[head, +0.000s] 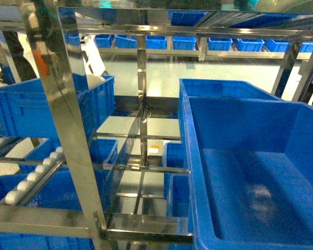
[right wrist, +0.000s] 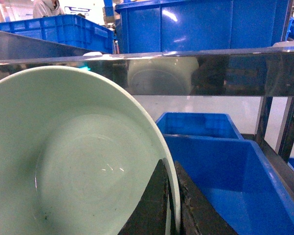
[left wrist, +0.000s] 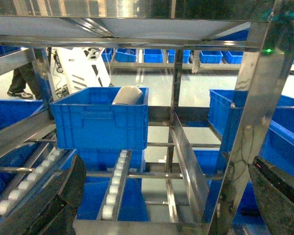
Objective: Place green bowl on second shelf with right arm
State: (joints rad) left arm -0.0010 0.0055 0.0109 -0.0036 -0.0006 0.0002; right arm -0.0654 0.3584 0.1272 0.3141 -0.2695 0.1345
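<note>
- The right gripper (right wrist: pixel 172 205) is clamped on the rim of the green bowl (right wrist: pixel 73 161): one dark finger lies inside the bowl, the other behind the rim, with the pale edge pinched between them.
- The bowl is tilted, its hollow turned toward the right wrist camera, and it fills the lower left of that view.
- Just above the bowl runs a steel rail (right wrist: pixel 195 73) of the rack, with the bowl's pale reflection in it. It crosses the whole view.
- Beyond and below the rail sits an open blue crate (right wrist: pixel 220 161); another blue crate (right wrist: pixel 195 24) stands on the tier above.
- Only the right wrist view shows the bowl and its gripper; the head view has neither, only the rack and a big blue crate (head: pixel 260 172) at lower right.
- The left gripper (left wrist: pixel 166 215) appears only in the left wrist view, its dark fingers (left wrist: pixel 54 205) spread wide at the bottom corners, holding nothing.
- Ahead of it are roller rails (left wrist: pixel 115 183) and a blue crate (left wrist: pixel 100 122) with a white domed object (left wrist: pixel 128 95) inside.
</note>
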